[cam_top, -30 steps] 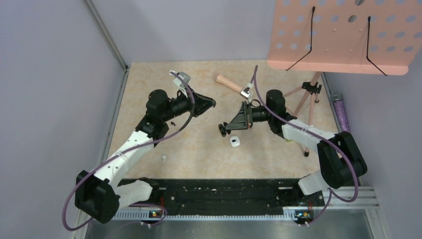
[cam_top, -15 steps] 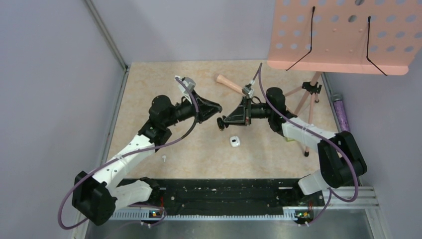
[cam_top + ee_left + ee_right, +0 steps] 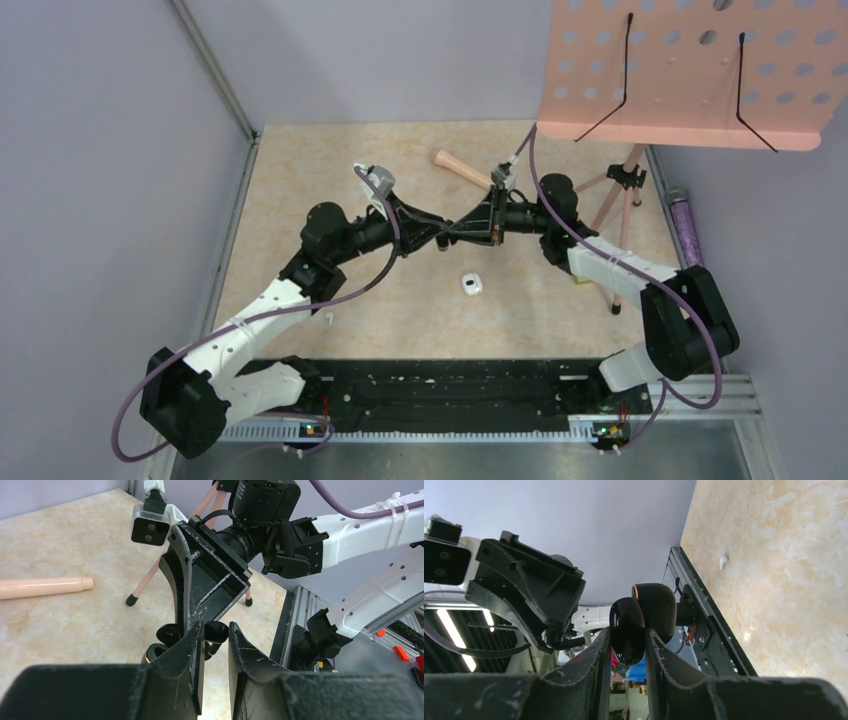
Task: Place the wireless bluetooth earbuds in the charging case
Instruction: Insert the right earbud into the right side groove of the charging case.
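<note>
While both arms reach in over the middle of the bench [image 3: 300, 180], their tips meet nose to nose above the surface, a bit toward the far edge. The right end effector [image 3: 626, 632] is clenched on a glossy black object [image 3: 655, 609] with two rounded lobes, one with a thin gold rim, and honestly I can't tell what it is. In the left wrist view, the left end effector [image 3: 216, 630] has its fingers nearly together with a narrow slot between them. One black lobe sits right at that slot, touching or almost touching both tips, so I can't say if it's actually gripping or just lined up. Down on the bench, a tiny white earbud [image 3: 329, 319] lies on its own toward the near edge, left of centre, well apart from both end effectors. A white rounded item [image 3: 472, 284] with a dark spot on top sits just on the near side of where the tips meet. It's too small to tell whether that's the charging case. A pink handle [image 3: 455, 165] lies near the far edge, one end hidden behind the right wrist. A pink stand [image 3: 690, 70] is planted by the right edge.
</note>
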Motion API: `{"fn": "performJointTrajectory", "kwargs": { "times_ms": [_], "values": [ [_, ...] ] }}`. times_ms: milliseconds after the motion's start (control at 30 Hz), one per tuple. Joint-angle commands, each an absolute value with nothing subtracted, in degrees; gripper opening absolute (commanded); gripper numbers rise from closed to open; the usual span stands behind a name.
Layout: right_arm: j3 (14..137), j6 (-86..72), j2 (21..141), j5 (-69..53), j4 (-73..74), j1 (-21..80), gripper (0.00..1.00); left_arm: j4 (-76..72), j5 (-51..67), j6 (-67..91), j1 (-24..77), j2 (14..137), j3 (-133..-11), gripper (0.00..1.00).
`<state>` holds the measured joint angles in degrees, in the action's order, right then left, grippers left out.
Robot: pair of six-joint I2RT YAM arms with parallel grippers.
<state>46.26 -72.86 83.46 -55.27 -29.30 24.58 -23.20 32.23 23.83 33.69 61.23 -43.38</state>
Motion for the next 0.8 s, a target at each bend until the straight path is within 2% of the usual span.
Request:
{"fn": "performJointTrajectory", "kwargs": {
  "times_ms": [0, 400, 767],
  "values": [
    [46.4, -76.5, 80.6, -54.6, -36.1, 24.2, 0.00, -26.5, 32.1, 22.7, 34.1, 60.2, -42.6, 0.17],
    [46.1, -83.1, 81.6, -57.0, -40.6, 24.1, 0.00, -26.5, 32.6, 22.0, 34.4, 60.1, -42.1, 0.16],
    [47.9, -79.5, 80.6, -58.2, -25.5, 24.1, 0.00, -25.8, 33.5, 20.5, 34.5, 60.3, -43.0, 0.16]
  ]
}}
